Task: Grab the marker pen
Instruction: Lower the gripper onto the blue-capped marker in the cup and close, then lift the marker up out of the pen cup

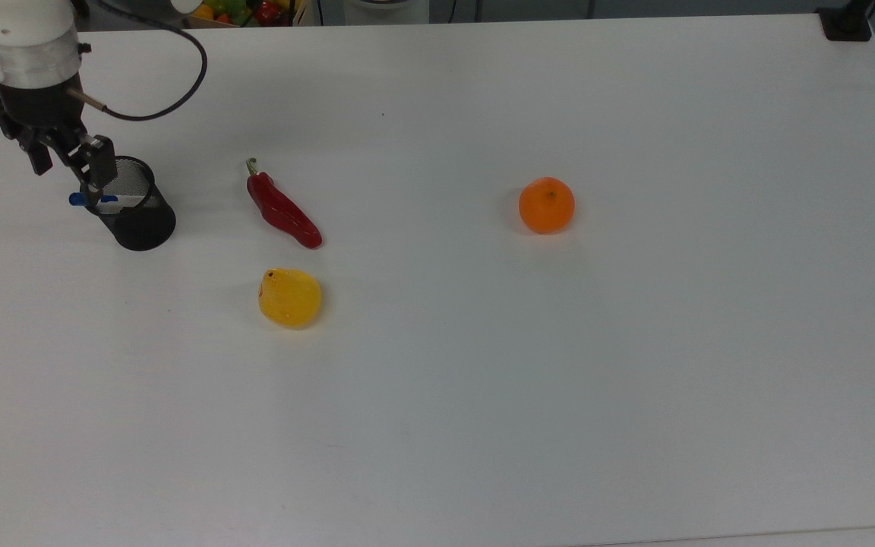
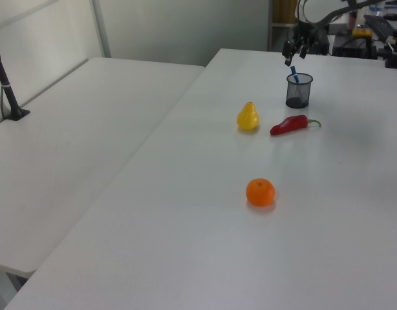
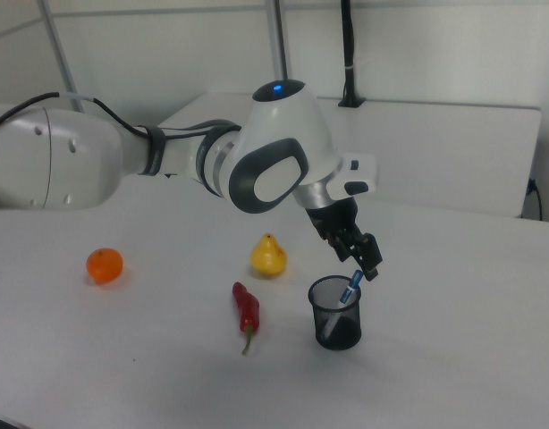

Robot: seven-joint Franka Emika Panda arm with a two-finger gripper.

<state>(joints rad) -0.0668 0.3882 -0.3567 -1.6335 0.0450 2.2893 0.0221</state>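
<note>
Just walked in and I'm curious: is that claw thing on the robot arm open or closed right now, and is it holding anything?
Gripper: open, holding nothing, its fingers just above the blue-capped white marker pen in the black mesh cup.

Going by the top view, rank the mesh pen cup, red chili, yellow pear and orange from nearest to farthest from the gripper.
Measured from the gripper in the top view:
1. Mesh pen cup, right beside it, holding the marker pen.
2. Red chili, toward the top view's right.
3. Yellow pear, lower right, a little past the chili.
4. Orange, far toward the top view's right.
</note>
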